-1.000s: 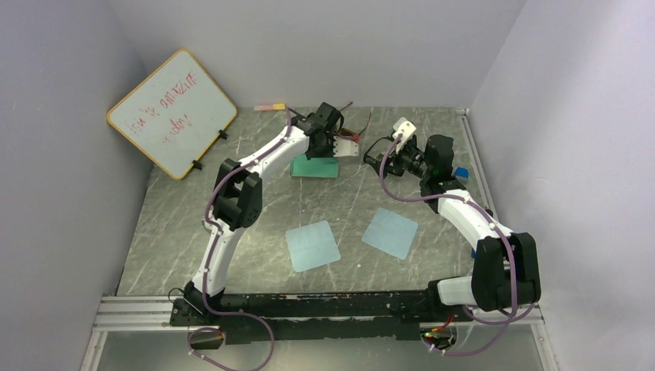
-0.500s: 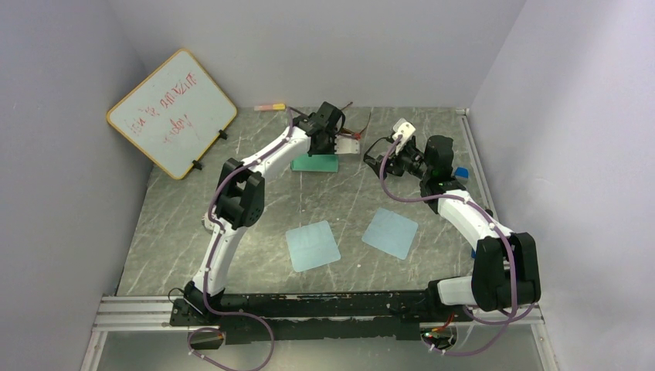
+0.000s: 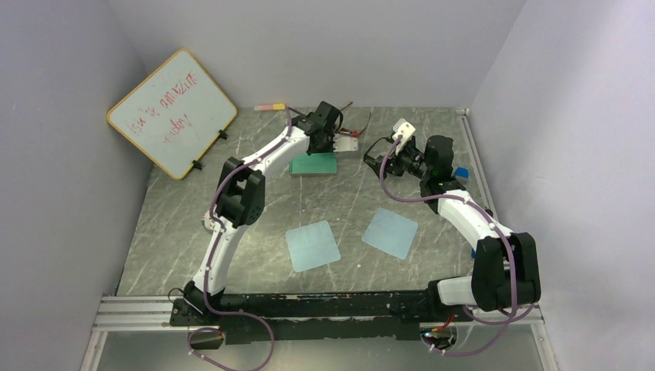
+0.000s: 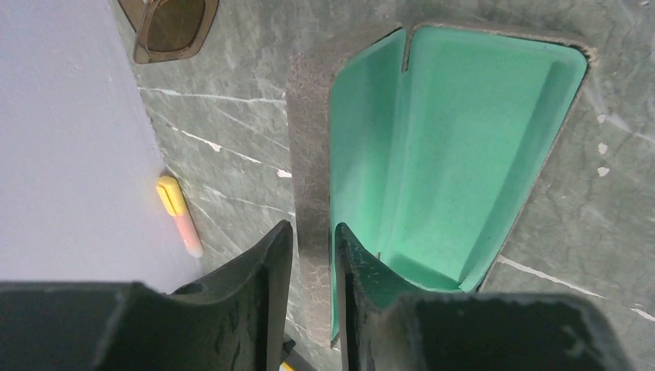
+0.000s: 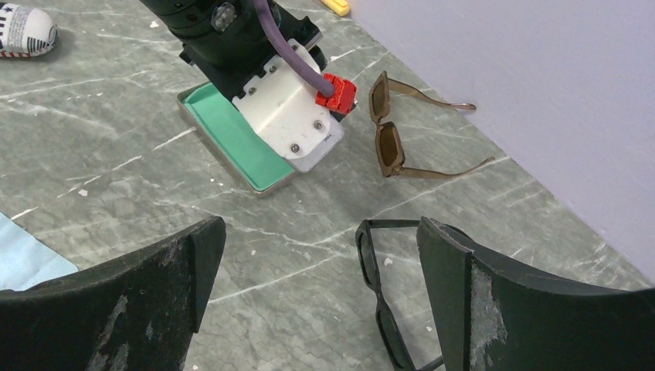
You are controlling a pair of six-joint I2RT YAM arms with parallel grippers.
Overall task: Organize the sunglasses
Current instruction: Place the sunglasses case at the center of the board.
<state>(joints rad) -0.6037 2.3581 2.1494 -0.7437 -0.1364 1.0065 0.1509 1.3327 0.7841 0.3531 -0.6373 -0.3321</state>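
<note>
Reaching to the far side of the grey marbled table (image 3: 232,209), the left gripper (image 3: 330,152) sat at the back edge of an open brown rectangular case (image 3: 314,165) lined in mint green. The right gripper (image 3: 380,161) hung near it on the right. 2 pale-blue square cloths (image 3: 312,246) lay towards the arm bases, well apart from both grippers. A white board with red writing (image 3: 171,114) leaned on the left wall. Neither pair of glasses could be read clearly from above.

From the left wrist, the jaws were almost closed, pinching the case's brown edge between them, with the green lining open to the right of the fingers. The brown-framed sunglasses (image 4: 170,27) with amber-brown lenses lay beyond the case by the lilac wall, well apart from those jaws, with only 1 lens in view. A yellow-and-pink marker (image 4: 179,212) lay at the wall's foot.

From the right wrist, the jaws stood wide apart and held nothing. The slim black-framed sunglasses (image 5: 376,301) lay on the table between the 2 fingers, close to the finger on the picture's right and partly hidden by it. The brown pair lay farther off, temples unfolded, just beside the left arm's white camera mount. A grey pouch with black lettering (image 5: 23,31) lay in the upper-left corner.
</note>
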